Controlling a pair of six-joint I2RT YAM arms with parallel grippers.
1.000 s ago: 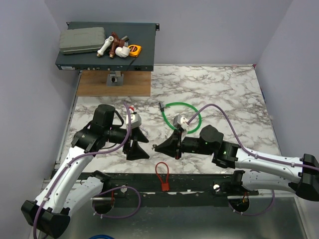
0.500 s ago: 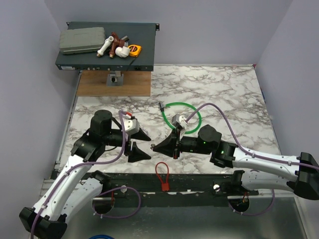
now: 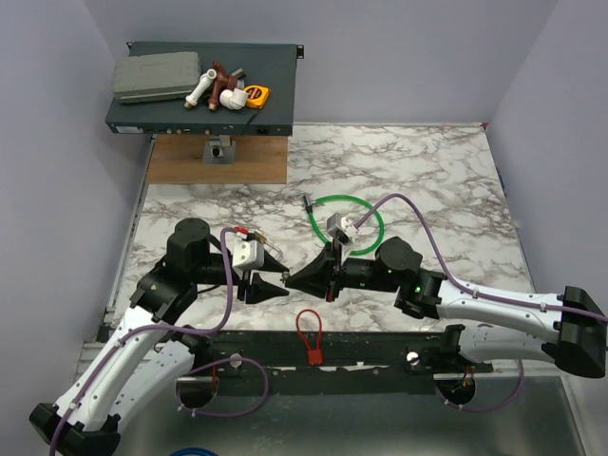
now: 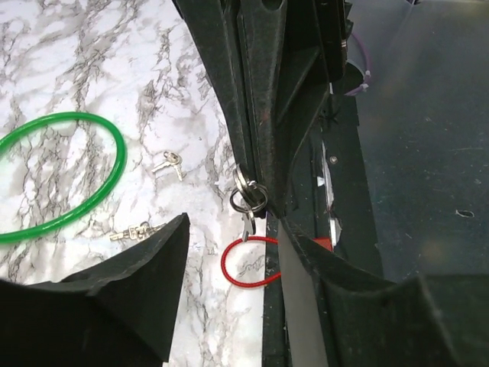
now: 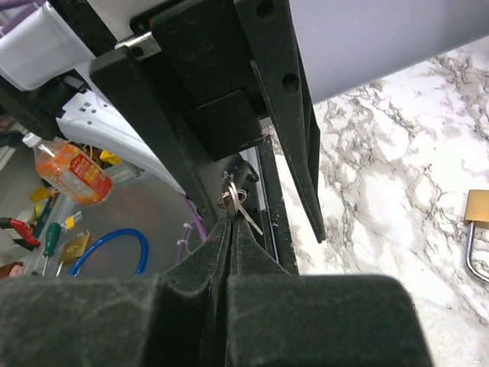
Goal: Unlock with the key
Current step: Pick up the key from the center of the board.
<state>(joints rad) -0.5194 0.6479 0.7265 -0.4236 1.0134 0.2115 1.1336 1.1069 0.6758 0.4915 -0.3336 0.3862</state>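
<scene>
Key point(image 4: 247, 222), small, flat and of silvery metal, hangs from a pair of thin steel rings in the left wrist view. Its long axis runs almost straight down the picture, blade end lowest. The rings are pinched at the tip of the right gripper point(image 4: 261, 202), whose black fingers come down from the top edge. The left gripper point(image 4: 234, 223) is spread, one rough black finger on each side of the key, and the left finger does not touch it. Behind, on the white marble table point(image 4: 76, 61) with grey veins, lie a thin green hoop point(image 4: 121, 157), two other small keys point(image 4: 168, 161) and a red loop point(image 4: 229, 269).

In the right wrist view the right gripper point(image 5: 230, 225) has its two fingers pressed flat together, nipping the rings at the very tip. The key point(image 5: 247, 218) slants from there down and to the right. A brass padlock point(image 5: 478, 205) with a silver shackle lies at the right edge.

In the top view the pointed tip of the right gripper point(image 3: 293, 279) sits between the parted fingers of the left gripper point(image 3: 275, 274), near the front of the table point(image 3: 427, 171). The key itself is too small to see there.
</scene>
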